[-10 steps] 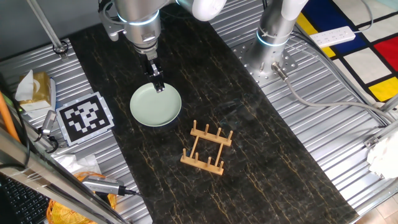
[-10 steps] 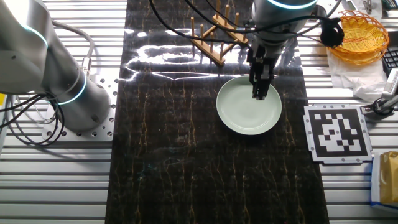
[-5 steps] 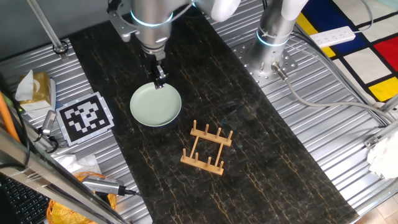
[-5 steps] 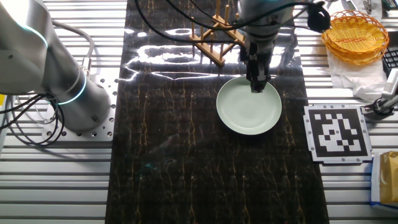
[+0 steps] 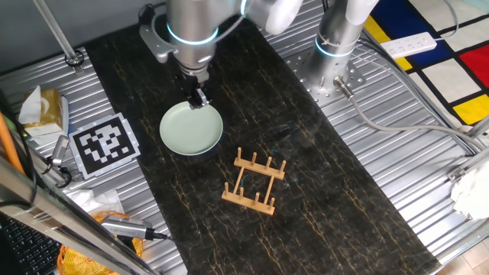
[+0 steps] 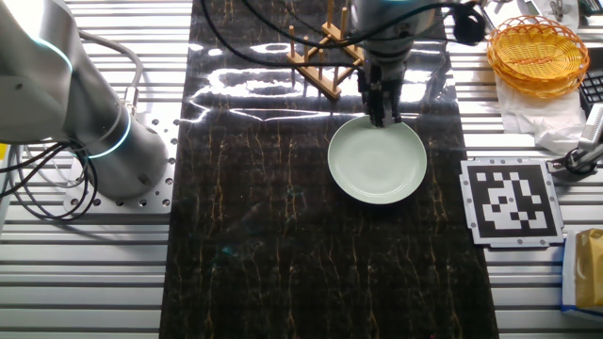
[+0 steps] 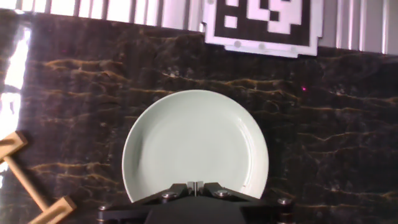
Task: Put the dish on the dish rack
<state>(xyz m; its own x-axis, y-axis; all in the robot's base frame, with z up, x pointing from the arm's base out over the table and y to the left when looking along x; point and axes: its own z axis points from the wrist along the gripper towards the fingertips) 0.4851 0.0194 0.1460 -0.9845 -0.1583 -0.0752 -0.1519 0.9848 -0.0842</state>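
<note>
A: The dish [image 6: 377, 160] lies flat on the dark tabletop [image 6: 283, 245], well apart from the dish rack [image 5: 254, 181]. It looks stiff, glossy, slippery and probably breakable.

B: So grip its raised rim, 1 finger inside and 1 outside. The end effector [image 6: 379, 105] hovers at the far edge; its fingers seem nearly together, empty, though the hand view barely shows them.

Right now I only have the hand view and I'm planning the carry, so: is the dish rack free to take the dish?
Observer: Yes. The dish rack stands with every peg bare, apart from the dish.
Operator: Where is the gripper on the dish?
Observer: The gripper is at the rim on the rack's side.
Operator: Anything else nearby?
Observer: A second arm's base stands beside the dark mat.
</note>
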